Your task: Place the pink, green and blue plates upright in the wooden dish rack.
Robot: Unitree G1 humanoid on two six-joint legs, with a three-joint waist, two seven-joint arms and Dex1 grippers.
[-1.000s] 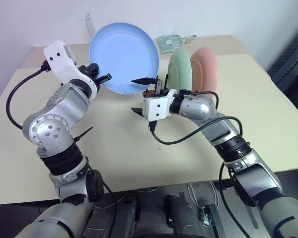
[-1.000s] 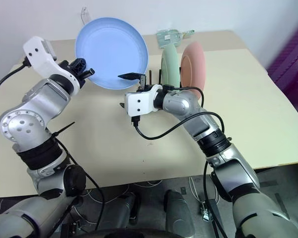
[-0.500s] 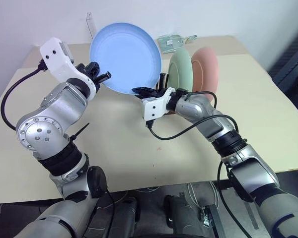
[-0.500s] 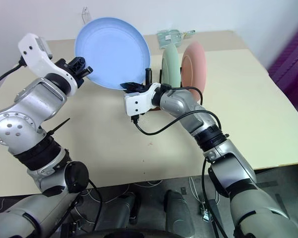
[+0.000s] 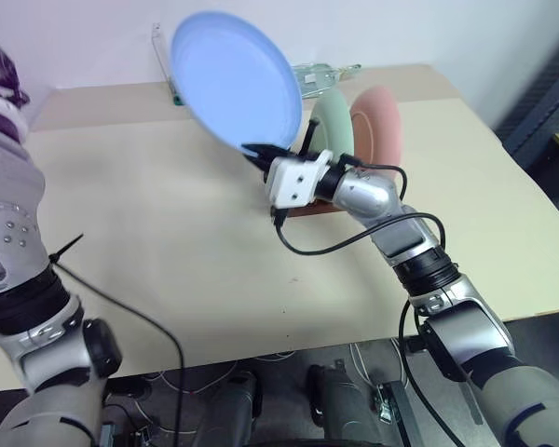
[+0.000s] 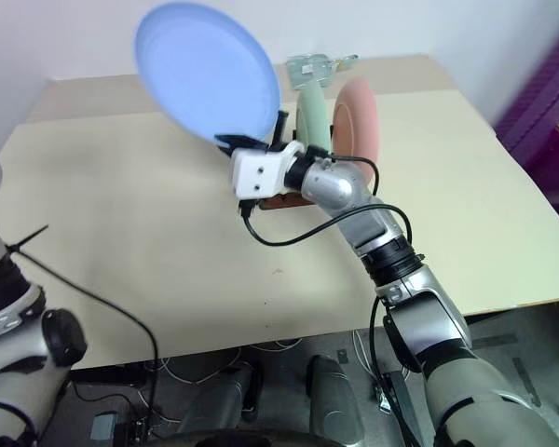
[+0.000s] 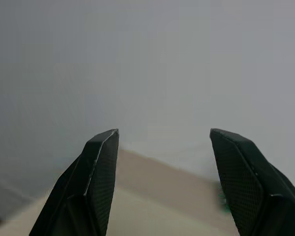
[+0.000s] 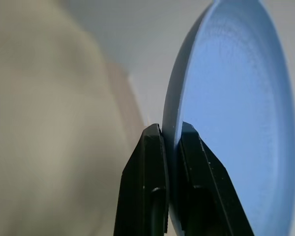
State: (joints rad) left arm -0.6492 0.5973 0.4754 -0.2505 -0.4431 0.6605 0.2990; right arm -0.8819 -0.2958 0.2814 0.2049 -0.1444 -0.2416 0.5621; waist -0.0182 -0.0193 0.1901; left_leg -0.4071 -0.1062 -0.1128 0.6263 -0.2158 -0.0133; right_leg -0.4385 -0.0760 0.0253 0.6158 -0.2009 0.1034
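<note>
Near the frame's upper centre, the right pincer (image 5: 259, 152) pinched only the lower rim of the round light-blue plastic plate (image 5: 233, 79), which might pivot and slip; the left pincer (image 7: 162, 187) gaped empty.

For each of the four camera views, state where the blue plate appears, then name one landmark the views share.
Left eye view: blue plate upper centre, raised over the table, its lower rim pinched by the right gripper.
Right eye view: upper left of centre, same grip.
Left wrist view: I cannot make out the plate between the open left gripper fingers.
Right wrist view: edge-on, rim clamped between the fingers.
Shared landmark: the right gripper on the plate's rim.
</note>
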